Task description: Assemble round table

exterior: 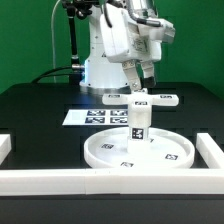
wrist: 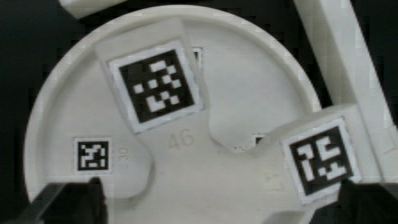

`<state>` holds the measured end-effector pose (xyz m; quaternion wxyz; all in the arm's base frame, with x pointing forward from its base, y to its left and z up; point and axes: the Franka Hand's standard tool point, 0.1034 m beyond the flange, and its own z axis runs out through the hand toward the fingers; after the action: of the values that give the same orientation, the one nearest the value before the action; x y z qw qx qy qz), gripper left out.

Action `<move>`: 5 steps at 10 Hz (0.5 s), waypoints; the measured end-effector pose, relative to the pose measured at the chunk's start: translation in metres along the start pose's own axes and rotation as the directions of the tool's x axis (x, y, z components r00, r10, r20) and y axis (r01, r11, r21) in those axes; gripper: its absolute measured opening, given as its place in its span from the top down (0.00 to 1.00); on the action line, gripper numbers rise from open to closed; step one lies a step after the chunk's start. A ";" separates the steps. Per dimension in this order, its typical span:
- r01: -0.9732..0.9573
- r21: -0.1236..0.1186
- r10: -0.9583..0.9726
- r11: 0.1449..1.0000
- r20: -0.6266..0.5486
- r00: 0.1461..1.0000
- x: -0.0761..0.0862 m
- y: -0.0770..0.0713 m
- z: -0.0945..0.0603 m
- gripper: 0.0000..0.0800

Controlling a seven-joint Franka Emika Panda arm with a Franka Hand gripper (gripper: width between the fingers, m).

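In the exterior view, the large rimmed round disc (exterior: 137,150) lies flat on the black counter (exterior: 40,110), just inside the white border rails (exterior: 60,180) that run along the near edge and up both sides. The short cylindrical leg (exterior: 137,125) stands upright at the middle of the disc, a black-and-white tag on its side. On top of the leg sits the cross-shaped base (exterior: 143,98), its arms spread level, well above the disc — one arm reaches toward the exterior view's right, another toward the left. Behind the disc, flat on the counter, lies the marker board (exterior: 95,117) with its printed squares. The white arm (exterior: 120,45) comes down from above the disc, and its pincer (exterior: 141,76) hangs close over the centre of the cross-shaped base. Its fingers stand wide apart; whether they touch the base, I cannot tell from here.

In the wrist view, the disc (wrist: 196,110) fills most of the picture, its raised rim curving round against the dark counter. One large tag (wrist: 157,88) lies on a white part raised above the disc and a small one (wrist: 93,153) sits near the rim. A tagged white part (wrist: 320,160) — which piece it is I cannot say — overlaps the disc at one side. Dark finger tips (wrist: 45,205) show at the picture's edge, blurred; the gap between them is wide.
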<state>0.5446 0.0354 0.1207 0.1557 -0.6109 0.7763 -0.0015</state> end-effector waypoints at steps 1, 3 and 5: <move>0.223 -0.049 -0.223 0.974 -0.004 0.975 -0.006 0.000 0.000 0.19; 0.473 -0.102 -0.471 0.875 0.047 0.881 -0.017 -0.003 -0.001 0.19; 0.621 -0.108 -0.619 0.776 0.060 0.783 -0.020 -0.004 -0.001 0.19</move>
<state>0.5520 0.0537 0.1270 0.1169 -0.8405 0.5290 0.0010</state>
